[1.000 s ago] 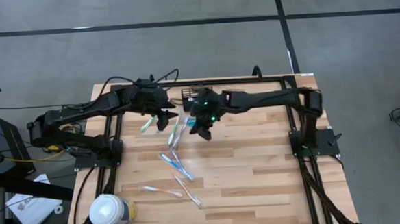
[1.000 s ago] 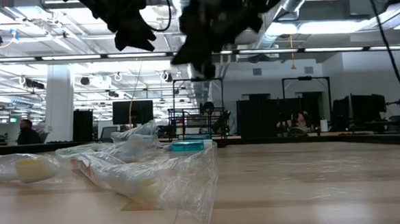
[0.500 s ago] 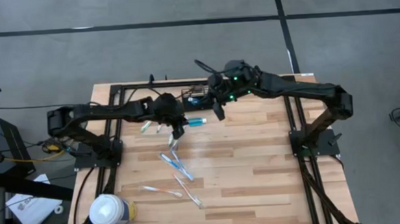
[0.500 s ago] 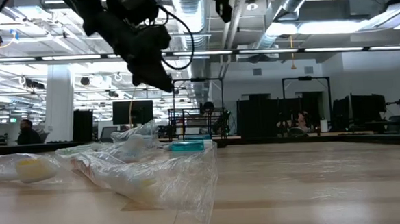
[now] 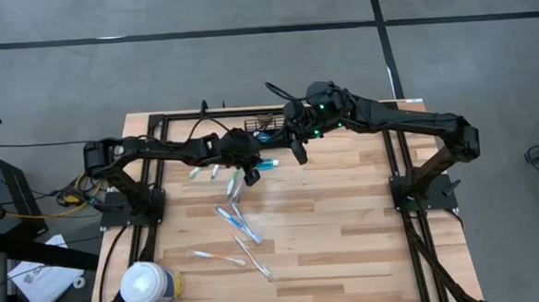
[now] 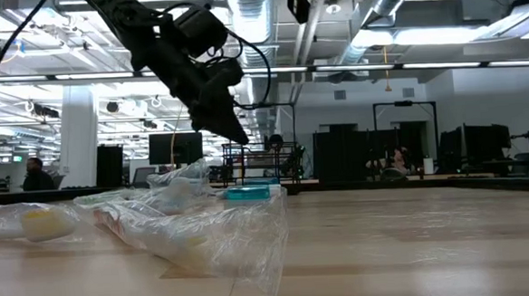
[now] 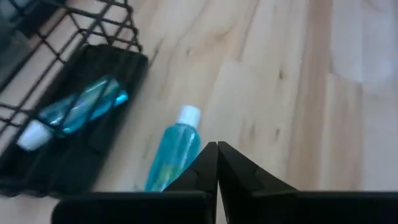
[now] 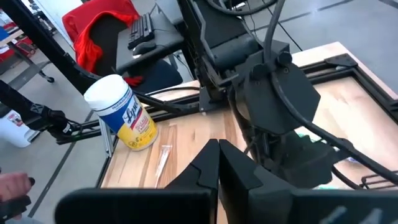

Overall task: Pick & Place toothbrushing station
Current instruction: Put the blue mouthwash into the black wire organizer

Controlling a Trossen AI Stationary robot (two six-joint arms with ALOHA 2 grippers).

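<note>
The toothbrushing station, a black wire-mesh basket [image 5: 261,128], stands at the table's far middle; the left wrist view shows its wall [image 7: 93,37] and a teal tube [image 7: 81,112] lying inside. A second teal toothpaste tube [image 5: 266,163] [image 7: 177,146] with a white cap lies flat on the wood just in front of the basket. My left gripper [image 5: 251,178] [image 7: 216,146] hovers shut beside this tube, above the table [image 6: 242,138]. My right gripper [image 5: 299,155] [image 8: 218,144] is shut, raised high near the basket's right end. Several toothbrushes [image 5: 236,222] lie flat on the wood.
A white-lidded yellow-blue canister [image 5: 149,285] [image 8: 124,112] stands at the near left corner. More toothbrushes [image 5: 215,257] lie toward the near edge, and clear wrappers [image 6: 187,229] fill the low view's foreground. The table's right half is bare wood [image 5: 348,230].
My left gripper has gone toward the table's right and down, next to the teal tube, and has shut. My right gripper has risen and drawn back toward the far right, and the tube now shows on the wood where that gripper stood.
</note>
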